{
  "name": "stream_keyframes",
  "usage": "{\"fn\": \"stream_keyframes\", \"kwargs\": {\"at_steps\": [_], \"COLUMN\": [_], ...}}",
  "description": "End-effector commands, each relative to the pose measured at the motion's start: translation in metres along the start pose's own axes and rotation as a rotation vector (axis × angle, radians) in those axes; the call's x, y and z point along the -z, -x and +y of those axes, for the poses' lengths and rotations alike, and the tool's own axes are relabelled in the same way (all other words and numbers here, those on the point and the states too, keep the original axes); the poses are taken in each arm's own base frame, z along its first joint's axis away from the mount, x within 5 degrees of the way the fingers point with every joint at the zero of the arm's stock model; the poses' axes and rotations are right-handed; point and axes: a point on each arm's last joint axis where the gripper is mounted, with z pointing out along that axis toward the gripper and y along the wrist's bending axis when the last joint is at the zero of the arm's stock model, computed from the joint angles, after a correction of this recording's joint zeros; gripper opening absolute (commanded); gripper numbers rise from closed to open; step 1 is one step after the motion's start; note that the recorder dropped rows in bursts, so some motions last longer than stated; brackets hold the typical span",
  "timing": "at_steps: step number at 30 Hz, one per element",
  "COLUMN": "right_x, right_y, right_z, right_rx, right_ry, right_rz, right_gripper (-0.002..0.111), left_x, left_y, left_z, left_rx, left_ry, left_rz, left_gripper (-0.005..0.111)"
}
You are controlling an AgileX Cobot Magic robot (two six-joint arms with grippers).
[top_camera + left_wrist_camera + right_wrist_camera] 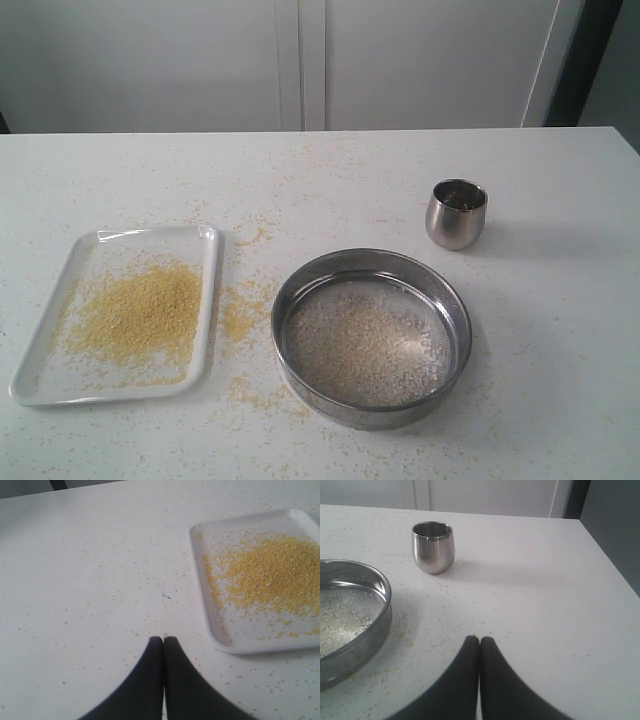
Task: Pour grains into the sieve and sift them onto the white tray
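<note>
The sifting is looking essentially done, with fine golden-yellow grains [140, 315] lying heaped on the flat rectangular white tray [211, 300], paler coarse bits [365, 350] sitting in the round steel-rimmed mesh sieve [372, 413] beside it, and the left gripper [163, 639] and right gripper [479, 639] hovering empty, fingers pressed together.

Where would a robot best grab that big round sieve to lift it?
Probably its upright steel wall, on the side facing the right gripper. The sieve sits flat and looks far too wide to span, so pinching over the top edge from above, one finger inside and one outside, seems best. Keeping it level would keep the pale grains on the mesh.
</note>
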Motion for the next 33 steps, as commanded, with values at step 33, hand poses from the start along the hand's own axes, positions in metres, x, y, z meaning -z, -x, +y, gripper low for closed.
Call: {"fn": "stream_keyframes", "kwargs": {"at_steps": [33], "right_x": [0.000], "right_y": [0.001], "right_z": [-0.003], "right_rx": [0.037], "right_ry": [-0.033], "right_rz": [-0.024], "right_gripper": [0.000], "left_x": [-0.001], "left_y": [-0.002], "left_z": [0.000], "left_rx": [0.010], "left_ry": [-0.002], "left_rz": [0.002], "left_gripper": [0.000]}}
